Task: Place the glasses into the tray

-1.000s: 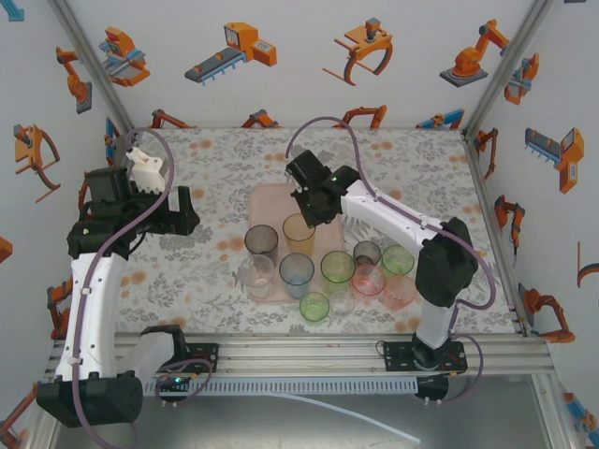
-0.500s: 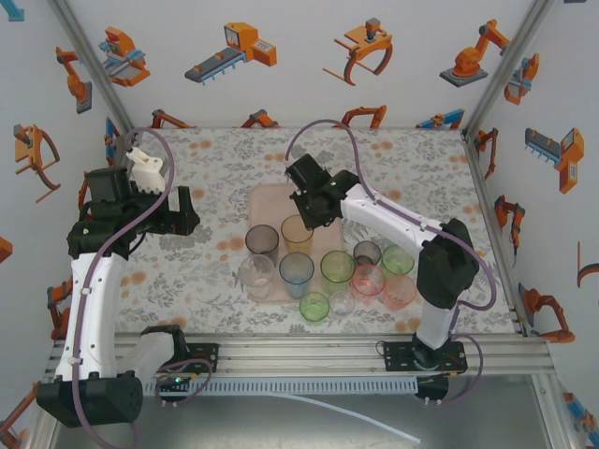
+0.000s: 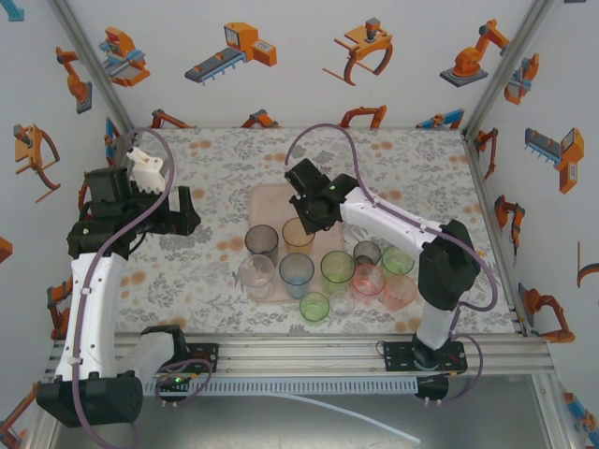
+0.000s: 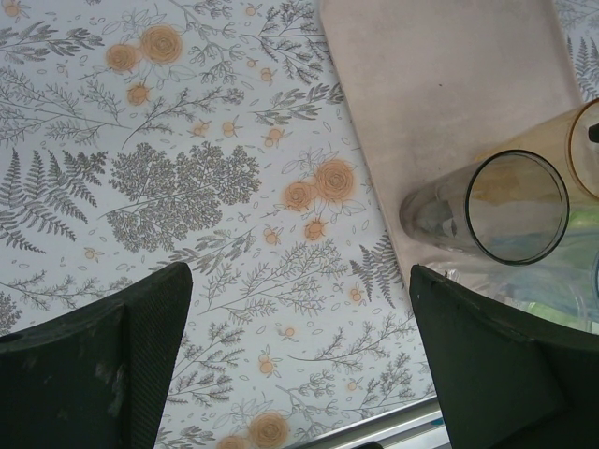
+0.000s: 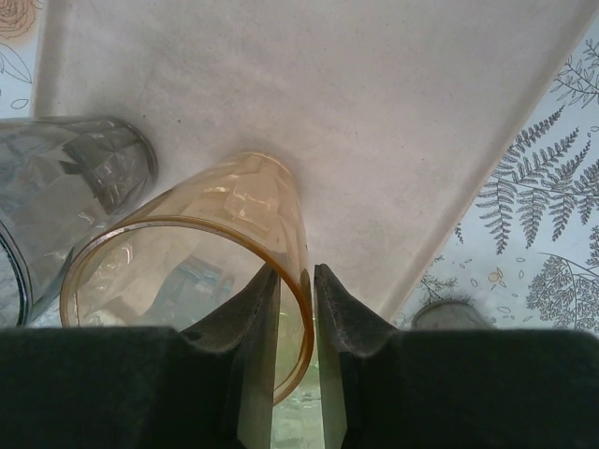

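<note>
Inspecting right gripper [image 5: 298,281]: jaws are standing slightly parted astride the rim of the orange glass [image 5: 187,243].
Position of orange glass: sitting upright on the tray [image 5: 328,94], beside the grey glass [image 5: 75,178].
State of left gripper [image 4: 299,309]: hanging wide open above the floral tabletop [image 4: 187,168].

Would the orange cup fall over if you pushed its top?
Probably: the orange glass stands tall and narrow on the tray, so a high push could tip it. Its glossy wall looks slippery; once tipped, it would likely roll.

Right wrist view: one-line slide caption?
Right gripper straddles the rim of the orange glass standing on the tray, grey glass beside it.
</note>
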Robot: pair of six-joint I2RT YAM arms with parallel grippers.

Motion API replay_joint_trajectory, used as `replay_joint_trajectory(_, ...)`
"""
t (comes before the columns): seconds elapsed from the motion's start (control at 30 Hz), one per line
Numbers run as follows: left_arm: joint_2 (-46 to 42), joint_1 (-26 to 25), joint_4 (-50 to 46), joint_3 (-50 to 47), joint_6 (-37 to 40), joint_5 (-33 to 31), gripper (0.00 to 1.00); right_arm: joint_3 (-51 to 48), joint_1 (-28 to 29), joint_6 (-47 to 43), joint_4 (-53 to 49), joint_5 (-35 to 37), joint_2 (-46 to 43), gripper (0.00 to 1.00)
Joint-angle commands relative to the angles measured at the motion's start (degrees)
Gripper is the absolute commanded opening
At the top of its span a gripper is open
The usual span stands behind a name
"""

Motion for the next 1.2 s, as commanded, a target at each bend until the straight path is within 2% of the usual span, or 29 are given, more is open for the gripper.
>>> replay_joint_trajectory(0.0, -0.14, 0.41, 0.04, 0.86, -0.13, 1.01, 0.9, -0.21, 0.5, 0.85, -0.71, -0.11, -2.07, 0.27)
replay_joint_trajectory(0.4, 0.16, 0.41, -0.62, 1.78, 0.06, 0.95, 0.9, 3.39, 0.5, -0.26, -4.25, 3.64, -5.57, 0.38)
replay_joint_trajectory(0.77, 0.21, 0.41, -0.84, 2.0, 0.23, 0.75, 0.9, 7.4, 0.5, -1.19, -8.84, 6.71, -10.07, 0.4)
replay_joint_trajectory(0.97, 0.46, 0.32, -1.43, 2.88, 0.5, 1.49, 0.9, 5.91, -0.15, 0.95, -12.63, 11.51, -17.97, 0.4)
replay_joint_trajectory(1.17, 1.18, 0.17, -2.14, 3.79, 1.19, 2.5, 0.9, -3.57, -3.93, 7.25, -17.83, 13.51, -30.81, 0.4)
